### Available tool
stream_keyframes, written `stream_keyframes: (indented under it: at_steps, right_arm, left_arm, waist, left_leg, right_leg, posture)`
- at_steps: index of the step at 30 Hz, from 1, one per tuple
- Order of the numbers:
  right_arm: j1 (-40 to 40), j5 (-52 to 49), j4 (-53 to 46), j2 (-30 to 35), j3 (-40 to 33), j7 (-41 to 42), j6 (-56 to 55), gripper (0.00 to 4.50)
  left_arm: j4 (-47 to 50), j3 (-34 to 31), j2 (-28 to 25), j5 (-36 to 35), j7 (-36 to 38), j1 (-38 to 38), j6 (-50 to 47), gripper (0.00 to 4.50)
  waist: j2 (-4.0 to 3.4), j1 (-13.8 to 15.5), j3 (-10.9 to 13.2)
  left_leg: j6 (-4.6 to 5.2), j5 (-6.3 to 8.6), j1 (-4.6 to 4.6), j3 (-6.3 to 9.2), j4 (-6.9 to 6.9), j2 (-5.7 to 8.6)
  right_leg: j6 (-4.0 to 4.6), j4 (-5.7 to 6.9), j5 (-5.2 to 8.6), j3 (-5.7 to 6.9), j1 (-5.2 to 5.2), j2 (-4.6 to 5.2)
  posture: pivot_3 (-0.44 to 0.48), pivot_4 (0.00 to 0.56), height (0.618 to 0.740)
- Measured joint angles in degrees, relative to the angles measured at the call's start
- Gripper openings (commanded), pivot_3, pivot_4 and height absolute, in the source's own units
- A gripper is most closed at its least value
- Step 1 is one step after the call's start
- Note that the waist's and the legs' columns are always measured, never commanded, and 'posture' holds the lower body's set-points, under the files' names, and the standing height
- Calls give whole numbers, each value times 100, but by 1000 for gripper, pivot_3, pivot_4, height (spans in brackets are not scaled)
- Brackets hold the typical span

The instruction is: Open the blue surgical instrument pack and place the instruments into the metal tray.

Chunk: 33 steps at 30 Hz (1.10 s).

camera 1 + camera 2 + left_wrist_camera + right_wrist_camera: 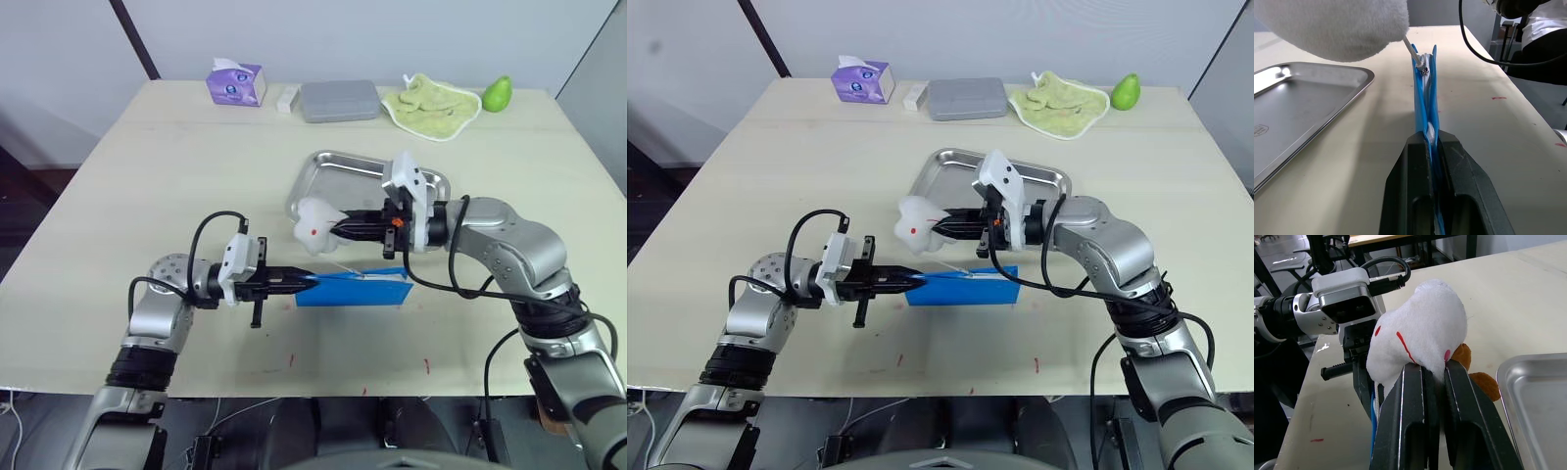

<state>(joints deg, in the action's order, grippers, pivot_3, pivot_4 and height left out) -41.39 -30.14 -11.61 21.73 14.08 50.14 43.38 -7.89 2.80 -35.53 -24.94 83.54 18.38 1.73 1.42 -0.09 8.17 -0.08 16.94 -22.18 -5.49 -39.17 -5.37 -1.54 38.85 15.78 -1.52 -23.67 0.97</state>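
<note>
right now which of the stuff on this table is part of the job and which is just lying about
Part of the job:
blue surgical instrument pack, pinched by the left gripper
white plush zipper pull, held by the right gripper
metal tray

Just lying about:
tissue pack
grey box
green cloth
green fruit

Glossy steel metal tray [338, 174], blue fabric pack [358, 290], fluffy white plush toy [1422, 328].
</note>
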Motion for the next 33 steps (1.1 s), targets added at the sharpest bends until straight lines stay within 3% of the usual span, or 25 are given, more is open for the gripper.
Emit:
stream_keyframes:
  at_steps: [33]
  right_arm:
    - [3,498,491,-849,292,-240,-176,53]
  left_arm:
    - [35,12,14,67,-130,48,-98,0]
  waist:
    - [-2,9,1]
  left_leg:
    - [0,0,-4,2,0,1]
  right_leg:
    - [0,-1,0,3,-1,2]
  posture:
    - [0,150,740]
